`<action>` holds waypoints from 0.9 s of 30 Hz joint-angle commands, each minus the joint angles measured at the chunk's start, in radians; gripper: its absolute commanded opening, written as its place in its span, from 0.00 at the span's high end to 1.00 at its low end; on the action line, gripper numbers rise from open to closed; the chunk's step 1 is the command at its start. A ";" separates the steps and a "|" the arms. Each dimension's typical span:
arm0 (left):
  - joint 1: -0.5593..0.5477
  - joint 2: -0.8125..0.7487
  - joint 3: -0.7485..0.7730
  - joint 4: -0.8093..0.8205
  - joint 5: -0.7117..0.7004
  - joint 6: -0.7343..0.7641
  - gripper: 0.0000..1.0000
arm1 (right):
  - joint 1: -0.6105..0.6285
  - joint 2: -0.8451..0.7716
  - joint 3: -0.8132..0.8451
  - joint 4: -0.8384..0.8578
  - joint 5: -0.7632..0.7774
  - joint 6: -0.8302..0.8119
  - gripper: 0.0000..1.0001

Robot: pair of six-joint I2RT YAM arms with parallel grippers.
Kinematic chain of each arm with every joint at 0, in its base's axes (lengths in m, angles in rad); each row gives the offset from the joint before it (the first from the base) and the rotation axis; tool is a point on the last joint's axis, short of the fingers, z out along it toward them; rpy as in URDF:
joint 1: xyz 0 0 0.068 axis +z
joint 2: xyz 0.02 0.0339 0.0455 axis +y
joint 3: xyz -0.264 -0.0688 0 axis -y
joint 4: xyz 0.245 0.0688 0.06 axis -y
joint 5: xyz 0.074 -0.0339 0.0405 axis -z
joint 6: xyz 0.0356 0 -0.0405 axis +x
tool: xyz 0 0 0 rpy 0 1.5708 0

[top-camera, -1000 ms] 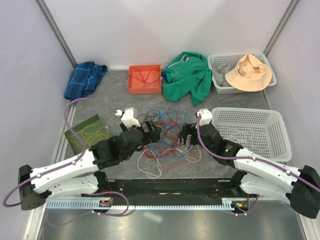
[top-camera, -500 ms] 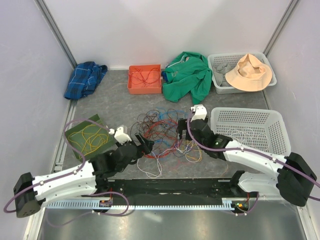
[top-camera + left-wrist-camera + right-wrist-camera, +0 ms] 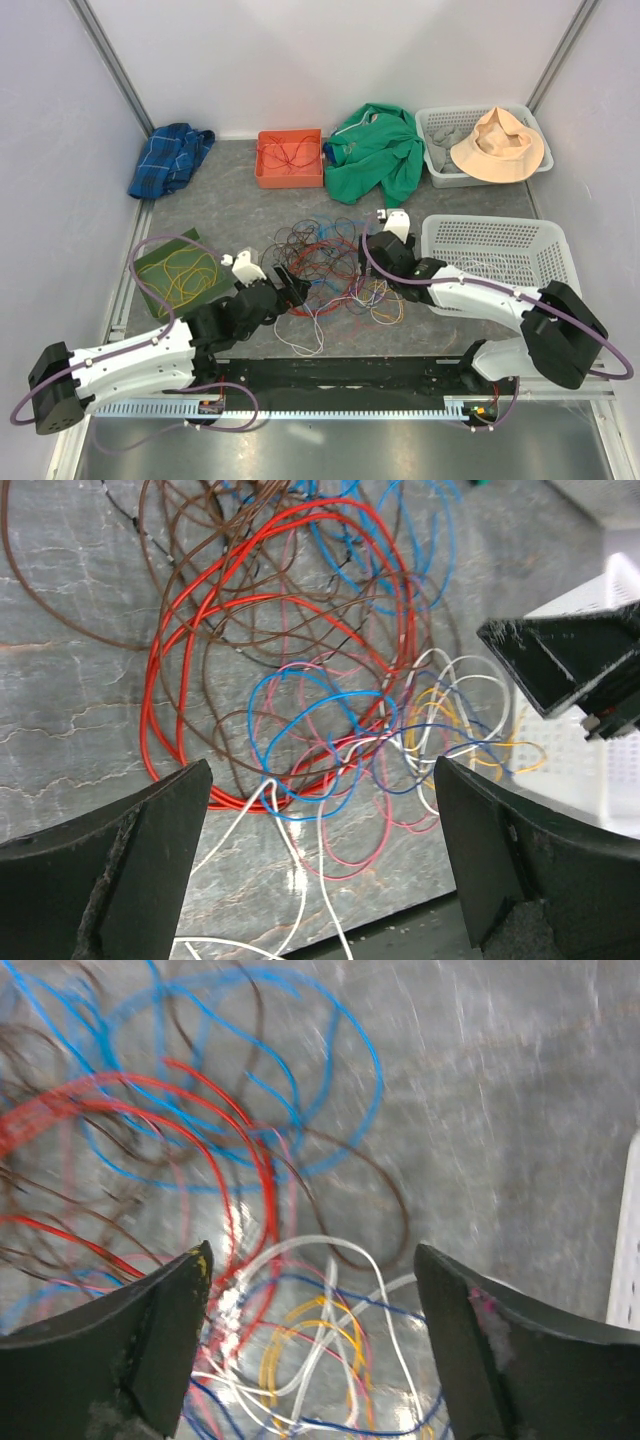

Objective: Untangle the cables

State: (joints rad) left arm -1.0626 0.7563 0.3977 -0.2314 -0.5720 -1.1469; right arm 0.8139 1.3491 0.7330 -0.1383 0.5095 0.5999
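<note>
A tangle of thin cables (image 3: 335, 262) in red, brown, blue, pink, white and yellow lies on the grey table's middle. My left gripper (image 3: 290, 290) is open and empty at the tangle's left edge; in the left wrist view its jaws stand wide either side of white and pink loops (image 3: 320, 810). My right gripper (image 3: 372, 262) is open and empty over the tangle's right part; the right wrist view shows white and yellow loops (image 3: 320, 1340) between its jaws, blurred.
An orange tray (image 3: 290, 160) with red wires stands at the back. A green pad (image 3: 178, 268) with yellow wires lies left. A white basket (image 3: 510, 262) with white wires stands right. A blue cloth (image 3: 170, 157), green cloth (image 3: 380, 150) and a hat in a basket (image 3: 495, 145) lie at the back.
My left arm has lowered its gripper at the tangle's left edge. My right arm has lowered its gripper over the tangle's right side. Both stayed open.
</note>
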 commanded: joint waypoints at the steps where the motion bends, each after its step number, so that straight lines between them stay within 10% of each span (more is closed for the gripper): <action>1: 0.001 0.044 0.023 0.047 0.009 0.038 0.00 | -0.001 -0.012 -0.046 -0.034 0.001 0.035 0.15; 7: 0.001 0.095 0.053 0.061 0.029 0.064 0.00 | -0.002 0.056 -0.060 -0.049 -0.062 0.055 0.50; 11: 0.003 0.095 0.053 0.064 0.027 0.062 0.01 | -0.001 -0.043 -0.064 -0.053 -0.048 0.058 0.97; 17: 0.004 0.078 0.059 0.060 0.006 0.065 0.01 | 0.105 -0.339 0.211 -0.136 0.053 -0.018 1.00; 27: 0.006 0.029 0.118 0.073 -0.068 0.189 0.02 | 0.116 -0.266 0.839 -0.372 -0.068 -0.186 1.00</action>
State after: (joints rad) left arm -1.0615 0.8017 0.4427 -0.1986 -0.5678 -1.0546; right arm 0.9283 1.0542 1.4212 -0.3988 0.4866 0.4999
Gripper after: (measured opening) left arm 0.979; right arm 0.011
